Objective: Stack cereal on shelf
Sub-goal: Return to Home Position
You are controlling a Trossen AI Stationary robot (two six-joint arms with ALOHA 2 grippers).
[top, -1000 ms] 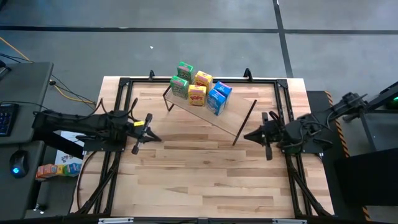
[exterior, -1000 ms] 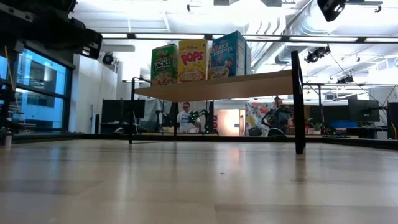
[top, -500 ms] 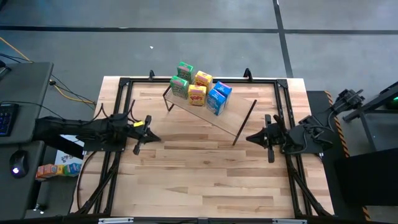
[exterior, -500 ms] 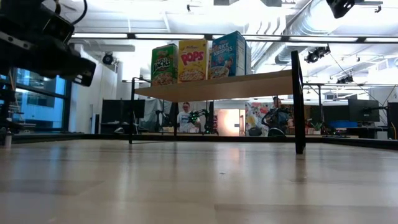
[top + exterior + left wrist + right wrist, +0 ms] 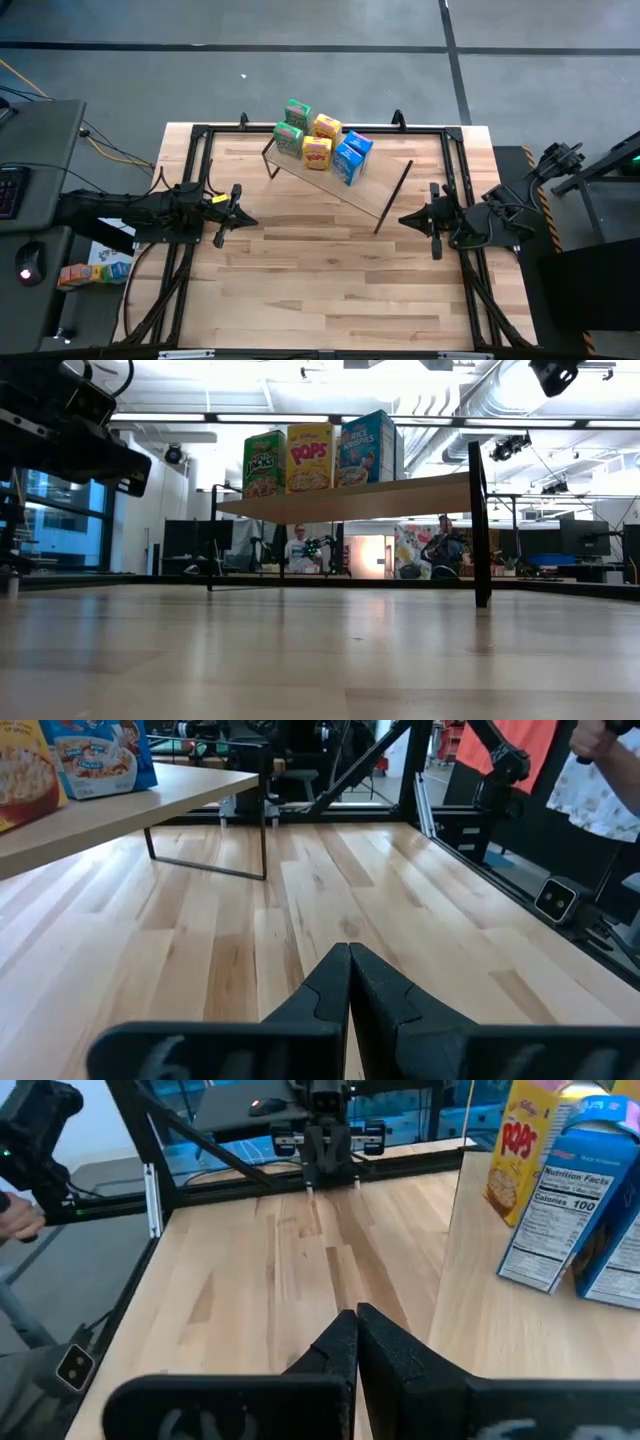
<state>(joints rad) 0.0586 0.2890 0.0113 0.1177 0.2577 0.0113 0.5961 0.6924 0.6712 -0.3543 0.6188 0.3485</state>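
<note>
Six small cereal boxes stand upright on their bases in two rows on the light-wood shelf [image 5: 372, 192]: two green [image 5: 289, 138], two yellow [image 5: 317, 152], two blue [image 5: 349, 162]. The low view shows the green [image 5: 264, 463], yellow [image 5: 309, 457] and blue [image 5: 365, 448] fronts above the shelf board [image 5: 350, 498]. My left gripper [image 5: 243, 217] hovers shut near the table's left side, clear of the shelf. My right gripper [image 5: 404, 220] hovers shut by the shelf's right leg. The wrist views show each pair of fingers closed: left [image 5: 349, 960], right [image 5: 356, 1325].
The shelf stands on thin black rod legs [image 5: 478, 530] at the table's far middle. A black frame [image 5: 455, 170] runs round the tabletop. Bare wood lies between the arms and toward the near edge. People sit in the room beyond [image 5: 297, 548].
My right gripper has drawn back a little toward the table's right edge, away from the shelf. My left arm has pulled slightly toward the left edge and come lower in the low view. Both stayed shut; the boxes have not moved.
</note>
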